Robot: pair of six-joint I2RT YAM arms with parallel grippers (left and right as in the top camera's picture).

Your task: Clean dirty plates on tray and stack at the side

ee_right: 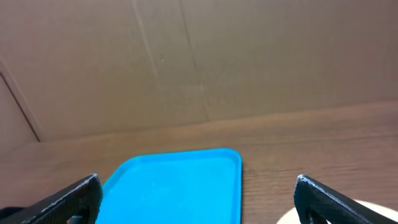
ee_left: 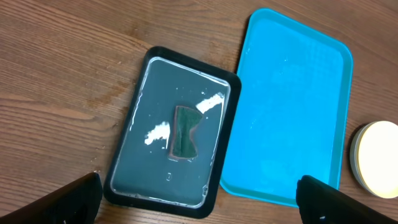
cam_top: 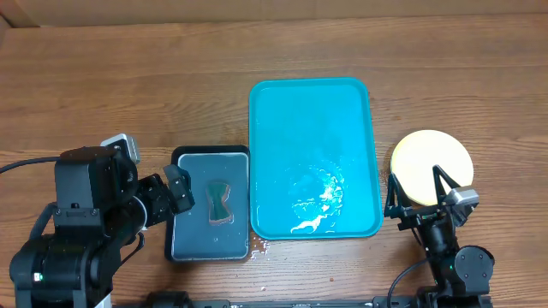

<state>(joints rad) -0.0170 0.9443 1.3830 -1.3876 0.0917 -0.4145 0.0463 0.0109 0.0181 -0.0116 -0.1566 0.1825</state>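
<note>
The turquoise tray [cam_top: 308,120] lies mid-table with no plates on it, only water smears near its front end. It also shows in the left wrist view [ee_left: 289,93] and the right wrist view [ee_right: 174,186]. The plates [cam_top: 431,158] sit stacked on the table right of the tray, the top one pale yellow. They also show in the left wrist view [ee_left: 376,155], and an edge shows in the right wrist view [ee_right: 289,218]. My right gripper [cam_top: 419,195] is open and empty over the stack's near edge [ee_right: 199,202]. My left gripper [cam_top: 175,192] is open and empty at the dark tray's left edge [ee_left: 199,208].
A dark grey-black tray [cam_top: 193,239] left of the turquoise tray holds water and a green sponge [cam_top: 221,199]. Both show in the left wrist view, the tray [ee_left: 134,162] and the sponge [ee_left: 183,132]. A few water drops lie on the wood by the trays' front corners.
</note>
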